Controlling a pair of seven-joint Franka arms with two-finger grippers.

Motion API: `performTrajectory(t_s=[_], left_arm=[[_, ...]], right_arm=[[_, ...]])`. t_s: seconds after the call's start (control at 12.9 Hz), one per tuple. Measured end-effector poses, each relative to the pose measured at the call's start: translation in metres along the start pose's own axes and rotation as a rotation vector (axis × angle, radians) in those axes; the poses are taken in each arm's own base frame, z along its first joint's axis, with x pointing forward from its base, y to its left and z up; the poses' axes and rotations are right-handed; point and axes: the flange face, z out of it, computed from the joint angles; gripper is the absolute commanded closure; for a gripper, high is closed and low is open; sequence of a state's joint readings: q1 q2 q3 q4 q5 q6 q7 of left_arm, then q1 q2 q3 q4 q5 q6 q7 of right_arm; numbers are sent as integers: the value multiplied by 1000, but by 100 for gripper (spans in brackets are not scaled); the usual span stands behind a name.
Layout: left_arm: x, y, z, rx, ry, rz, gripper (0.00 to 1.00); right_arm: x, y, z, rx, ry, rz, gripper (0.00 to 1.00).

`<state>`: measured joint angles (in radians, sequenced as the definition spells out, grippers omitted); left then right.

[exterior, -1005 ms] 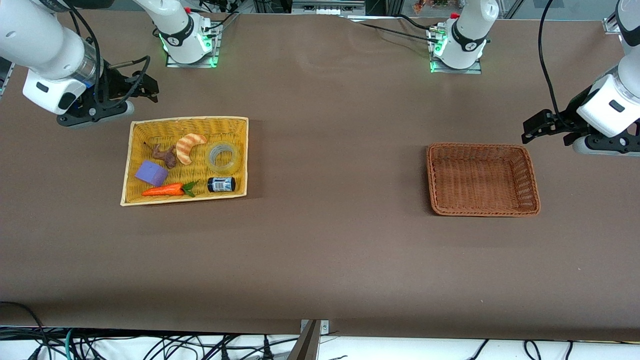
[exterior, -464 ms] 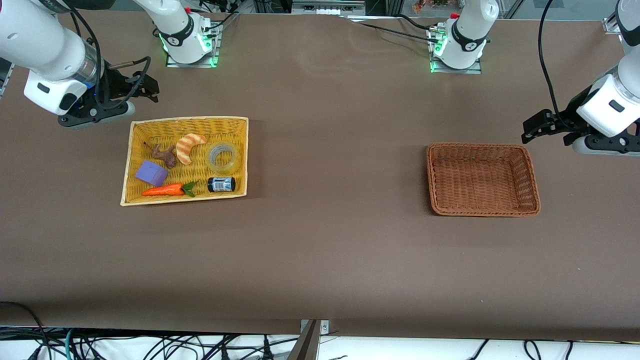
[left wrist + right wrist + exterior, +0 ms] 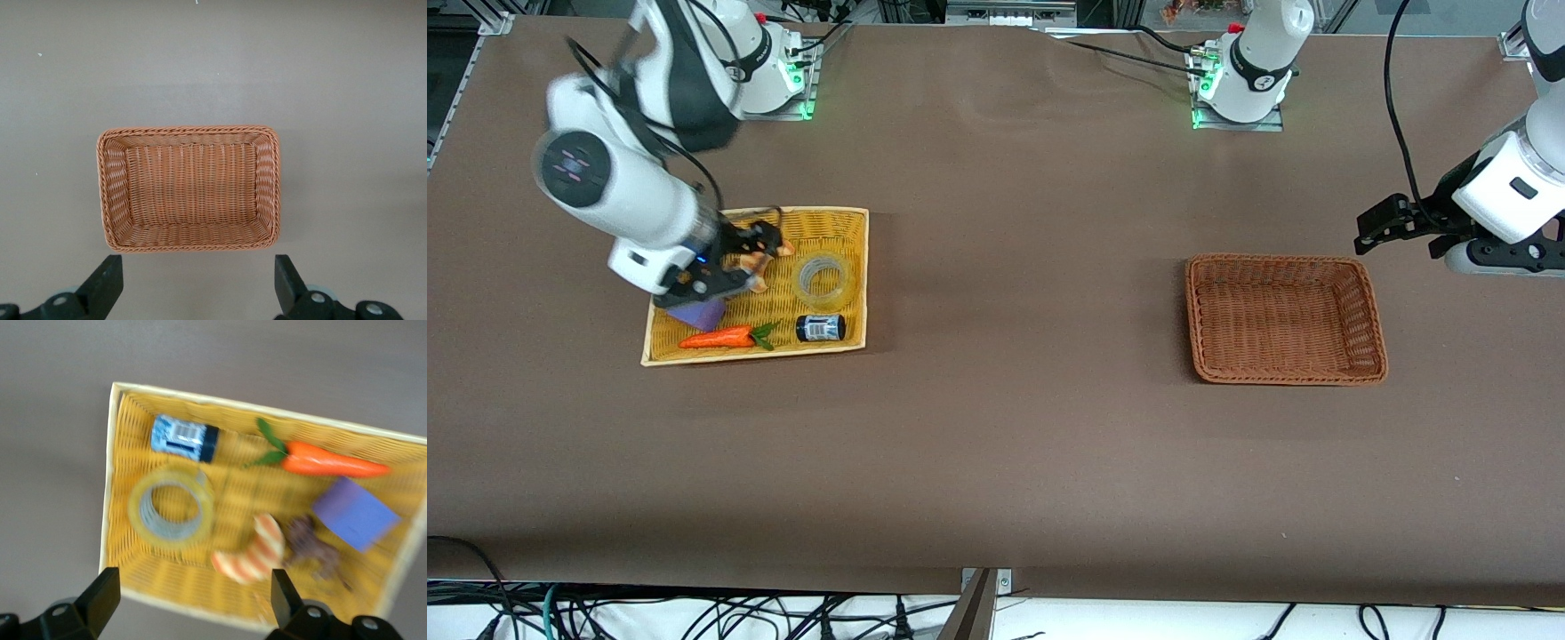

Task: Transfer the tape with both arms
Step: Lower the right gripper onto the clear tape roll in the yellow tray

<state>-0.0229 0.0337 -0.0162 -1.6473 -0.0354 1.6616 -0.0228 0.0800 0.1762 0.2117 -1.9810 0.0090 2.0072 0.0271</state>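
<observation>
1. Right black two-finger gripper [image 3: 769,242]: spread wide, holding nothing, up in the air over the yellow woven basket [image 3: 845,216], above the striped croissant toy [image 3: 253,553].
2. Roll of clear yellowish packing tape [image 3: 823,277]: flat in the yellow basket, ring hole up, at the end toward the left arm; not yet touched.
3. Step judged: approach for the first pick. Next move calls for shifting over the roll, descending, and closing one finger inside the hole, one outside the wall.
4. Obstacles: small black jar with blue-white label [image 3: 820,328] just beside the roll, nearer the front camera; croissant close alongside; basket wall near the roll. Orange toy carrot [image 3: 719,338], purple block [image 3: 698,313] and brown figurine [image 3: 317,550] lie well clear.
5. Left black two-finger gripper [image 3: 1376,224]: waiting, parted wide and empty, beside the empty brown wicker basket [image 3: 1373,307].
6. Handover or delivery not yet begun.
</observation>
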Motion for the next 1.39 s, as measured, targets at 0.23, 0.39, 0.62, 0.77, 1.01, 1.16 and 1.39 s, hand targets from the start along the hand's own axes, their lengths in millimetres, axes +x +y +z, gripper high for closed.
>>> performTrajectory(t_s=[0.23, 0.39, 0.62, 0.77, 1.01, 1.16, 1.39], left_arm=[[0, 0, 0, 0, -1, 0, 0], [0, 0, 0, 0, -1, 0, 0], [0, 0, 0, 0, -2, 0, 0], [0, 0, 0, 0, -3, 0, 0], [0, 0, 0, 0, -3, 0, 0], [0, 0, 0, 0, -3, 0, 0], [0, 0, 0, 0, -3, 0, 0]], right_arm=[[11, -6, 68, -3, 24, -4, 0], [9, -5, 96, 0, 23, -6, 0], [-5, -5, 129, -3, 34, -14, 0], [-14, -5, 146, -1, 38, -16, 5], [-21, -5, 157, 0, 25, -17, 56], [-23, -5, 160, 0, 22, -18, 84], [-24, -2, 164, -2, 21, -15, 100]])
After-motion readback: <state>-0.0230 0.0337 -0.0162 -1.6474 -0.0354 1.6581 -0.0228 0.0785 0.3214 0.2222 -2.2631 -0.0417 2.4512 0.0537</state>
